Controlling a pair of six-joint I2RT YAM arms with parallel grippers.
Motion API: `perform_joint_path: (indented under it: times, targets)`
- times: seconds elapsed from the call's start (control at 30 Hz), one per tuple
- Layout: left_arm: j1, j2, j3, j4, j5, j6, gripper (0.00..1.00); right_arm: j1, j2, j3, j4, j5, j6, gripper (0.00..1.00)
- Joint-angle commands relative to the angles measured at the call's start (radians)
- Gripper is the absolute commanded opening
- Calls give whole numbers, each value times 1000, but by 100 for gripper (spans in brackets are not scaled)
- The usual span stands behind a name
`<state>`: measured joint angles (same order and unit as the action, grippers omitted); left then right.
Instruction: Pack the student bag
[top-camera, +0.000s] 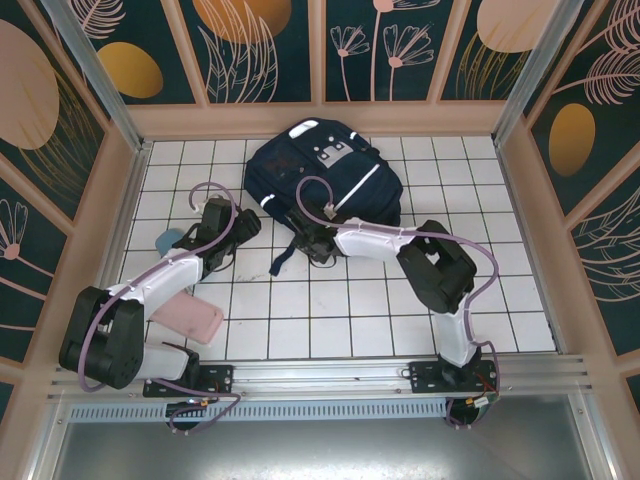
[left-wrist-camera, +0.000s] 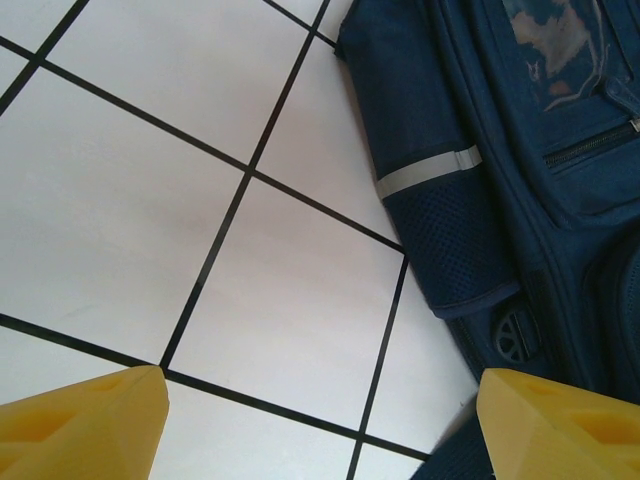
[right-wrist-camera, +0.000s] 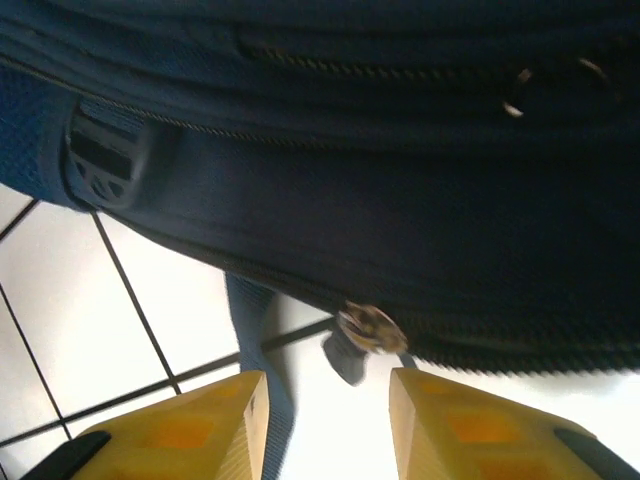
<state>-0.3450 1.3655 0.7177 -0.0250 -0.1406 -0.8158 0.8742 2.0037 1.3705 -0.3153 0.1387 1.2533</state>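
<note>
While the student bag (top-camera: 320, 175) lies flat at the far middle of the white-tiled table (top-camera: 330, 310), I am on what I judge to be the opening step of packing it: getting the main zip undone. My right gripper (right-wrist-camera: 328, 378) sits at the bag's near edge, its jaws narrowed to a slim gap with nothing clamped between them. The metal zipper pull (right-wrist-camera: 368, 328) hangs just beyond my fingertips, its dark tab dipping toward the gap. My left gripper (left-wrist-camera: 320, 385) hovers over bare tile just beside the bag's left side, near the reflective band (left-wrist-camera: 428, 172) above the mesh pocket, with jaws spread wide and empty. A pink case (top-camera: 190, 320) lies under my left arm, well apart from the bag, and I take it for something to go in. The next move, as I read it, calls for a small advance of the right hand so the tab sits squarely between the pads. After that come a firm close and a pull along the zip line, with the left hand steadying the fabric. The tab is small and loose, so a close that misses it would catch only cloth.
</note>
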Motion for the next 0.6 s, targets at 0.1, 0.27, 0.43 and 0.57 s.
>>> perform_joint_path:
  times: [0.1,0.27,0.43,0.57]
  targets:
    - [6,-26,-18,39,-10,16,81,-4,56,47,-69,78,95,27]
    - [5,-52,-14,53,-11,15,81,-4,70,69,-98,126,107,26]
    - [6,-54,-15,57,-7,16,81,-5,83,85,-125,163,114,26]
    - [6,-42,-16,65,16,14,82,-6,79,84,-131,175,106,27]
